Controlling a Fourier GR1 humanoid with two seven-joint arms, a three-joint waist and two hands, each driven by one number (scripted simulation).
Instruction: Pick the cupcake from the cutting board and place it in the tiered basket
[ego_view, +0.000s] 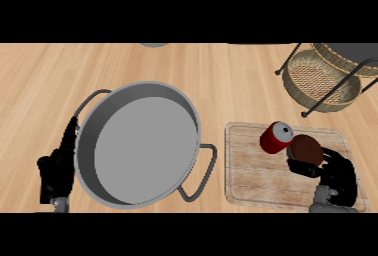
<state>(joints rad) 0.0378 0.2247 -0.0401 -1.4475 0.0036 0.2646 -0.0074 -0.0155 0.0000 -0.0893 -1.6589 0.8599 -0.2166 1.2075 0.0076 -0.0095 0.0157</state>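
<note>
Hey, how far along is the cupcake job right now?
Done: the right robot hand is at the light wooden cutting board. In hand: its fingers curl round the round brown cupcake. Left: lifting it into the woven wicker tiered basket.

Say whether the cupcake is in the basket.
Out: the cupcake is over the board, right hand curled round it; the basket stands apart.

No readable text, labels, numbers anywhere.
</note>
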